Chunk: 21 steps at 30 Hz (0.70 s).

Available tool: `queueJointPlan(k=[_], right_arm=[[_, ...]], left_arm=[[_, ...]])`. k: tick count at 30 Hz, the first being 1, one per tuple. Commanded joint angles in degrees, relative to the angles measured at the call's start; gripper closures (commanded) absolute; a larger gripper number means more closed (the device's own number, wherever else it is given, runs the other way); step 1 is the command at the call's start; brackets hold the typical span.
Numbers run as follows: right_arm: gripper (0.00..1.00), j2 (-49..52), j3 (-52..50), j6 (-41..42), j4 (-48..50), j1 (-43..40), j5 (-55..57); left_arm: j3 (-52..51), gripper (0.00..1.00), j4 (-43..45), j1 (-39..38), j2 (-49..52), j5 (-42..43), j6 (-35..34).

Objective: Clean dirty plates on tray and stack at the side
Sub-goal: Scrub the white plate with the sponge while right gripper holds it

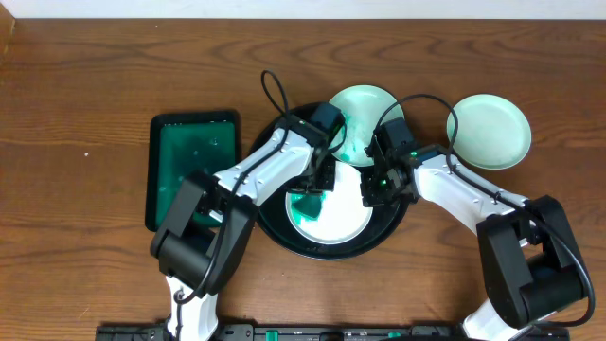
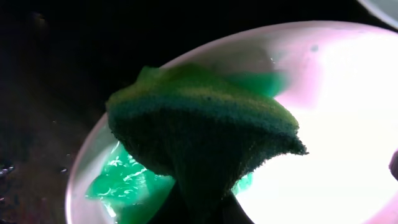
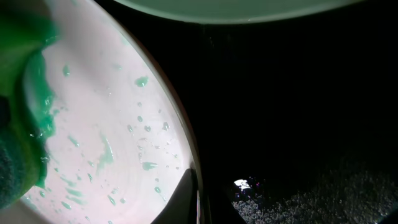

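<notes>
Sponge [image 2: 199, 137] is clamped in the left gripper [image 1: 319, 173], and the plate [image 1: 333, 216] rim is pinched by the right gripper [image 3: 199, 202]. The smear [image 2: 124, 183] should be wiped slowly with the sponge flat and the plate pinned.

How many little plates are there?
3: a smeared plate on the black tray, a second plate at its far rim, a third plate on the table beside it. None looks hidden.
</notes>
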Motion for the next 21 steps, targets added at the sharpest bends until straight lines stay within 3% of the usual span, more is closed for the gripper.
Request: queueJointPlan(k=[1,6,12,18,21], right_arm=[[0.99,2.71,-1.18,-0.87,-0.35,0.31,-0.09],[0.99,2.71,-1.18,-0.87,-0.33,0.31,-0.09],[0.99,2.73,-1.18,-0.87,-0.59,0.31,-0.09],[0.99,2.71,-1.18,-0.85,-0.96,0.31,-0.11],[0.99,2.73,-1.18,-0.85,-0.96,0.31,-0.11]], left_arm=[[-0.39,0.93,0.13,-2.10,4.68,8.22,-1.09],[-0.39,0.93,2.62,-5.44,5.73,16.79,2.99],[-0.37,0.93,7.21,-8.90,5.73,22.36,3.13],[-0.39,0.93,8.04,-7.96,5.75,17.84,0.44],[-0.39,0.93,6.80,-5.97,5.73,11.58,-1.92]])
